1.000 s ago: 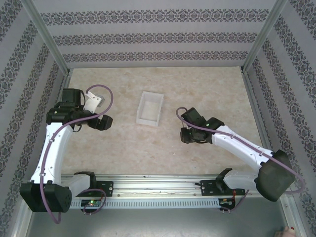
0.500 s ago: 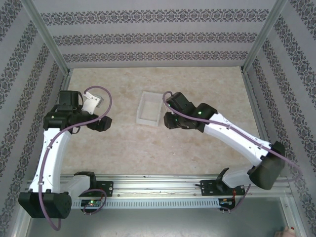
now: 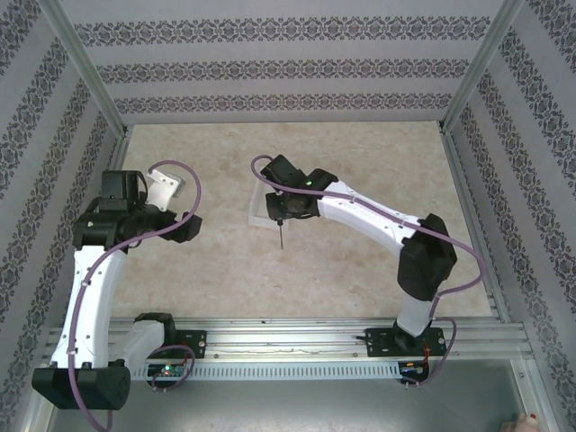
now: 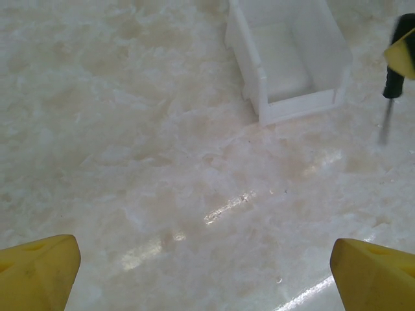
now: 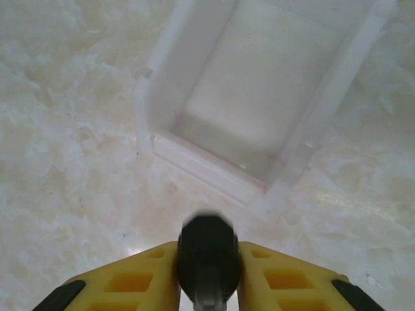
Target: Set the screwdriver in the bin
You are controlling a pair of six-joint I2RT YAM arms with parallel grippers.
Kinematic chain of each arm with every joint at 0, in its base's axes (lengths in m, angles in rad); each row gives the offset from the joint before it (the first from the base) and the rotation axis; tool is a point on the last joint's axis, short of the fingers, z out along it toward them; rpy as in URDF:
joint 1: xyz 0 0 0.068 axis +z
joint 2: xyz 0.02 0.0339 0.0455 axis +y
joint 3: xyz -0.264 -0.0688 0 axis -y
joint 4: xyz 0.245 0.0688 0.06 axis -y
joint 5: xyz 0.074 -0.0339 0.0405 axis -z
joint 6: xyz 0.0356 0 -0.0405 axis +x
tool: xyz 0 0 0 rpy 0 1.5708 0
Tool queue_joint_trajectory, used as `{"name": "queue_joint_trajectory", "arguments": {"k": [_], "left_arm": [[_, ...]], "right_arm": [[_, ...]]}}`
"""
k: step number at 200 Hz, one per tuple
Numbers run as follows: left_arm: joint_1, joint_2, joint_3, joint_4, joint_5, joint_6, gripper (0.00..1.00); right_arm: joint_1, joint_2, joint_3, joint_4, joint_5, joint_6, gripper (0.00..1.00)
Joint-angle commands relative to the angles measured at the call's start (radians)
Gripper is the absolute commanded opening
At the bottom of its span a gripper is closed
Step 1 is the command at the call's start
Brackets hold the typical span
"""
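My right gripper [image 3: 282, 212] hangs over the near end of the white bin [image 3: 256, 212] and is shut on the black handle of the screwdriver [image 3: 283, 236], whose thin shaft points down toward the table. In the right wrist view the handle of the screwdriver [image 5: 206, 249] sits clamped between the yellow fingers [image 5: 139, 280], just short of the bin's near wall [image 5: 207, 170]. The left wrist view shows the empty bin [image 4: 259, 84] and the screwdriver [image 4: 391, 84] hanging beside its near right corner. My left gripper [image 3: 184, 225] is open, well left of the bin, its fingertips [image 4: 39, 272] wide apart.
The beige marbled tabletop [image 3: 360, 270] is bounded by patterned walls and aluminium frame posts [image 3: 85, 67]. The mounting rail [image 3: 288, 342] runs along the near edge. A purple cable [image 3: 180, 171] loops over the left arm.
The right arm has swung left and forward, carrying the screwdriver from the table's middle right to the bin's near end. The left arm has drawn slightly back and left.
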Motion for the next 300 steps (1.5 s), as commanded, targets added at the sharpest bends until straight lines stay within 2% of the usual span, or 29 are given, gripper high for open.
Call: {"name": "queue_joint_trajectory", "arguments": {"k": [1, 38, 100, 160, 212, 300], "left_arm": [[-0.008, -0.029, 0.005, -0.019, 0.028, 0.017, 0.99], [-0.008, -0.060, -0.009, -0.014, 0.035, 0.008, 0.99], [-0.008, -0.092, 0.012, -0.022, 0.039, 0.021, 0.99], [-0.008, -0.082, 0.031, -0.024, 0.035, 0.023, 0.99], [-0.008, -0.082, 0.033, -0.041, 0.036, 0.022, 0.99], [-0.008, -0.075, 0.031, -0.043, 0.039, 0.017, 0.99]], "right_arm": [[0.003, 0.052, 0.037, 0.049, 0.029, 0.029, 0.28], [-0.007, 0.154, 0.112, 0.087, 0.018, 0.063, 0.25], [-0.025, 0.184, 0.217, 0.033, -0.013, 0.048, 0.23], [-0.107, 0.217, 0.332, 0.012, 0.021, 0.009, 0.23], [-0.127, 0.339, 0.446, -0.004, 0.046, -0.012, 0.24], [-0.138, 0.436, 0.430, 0.005, 0.007, -0.011, 0.25]]}}
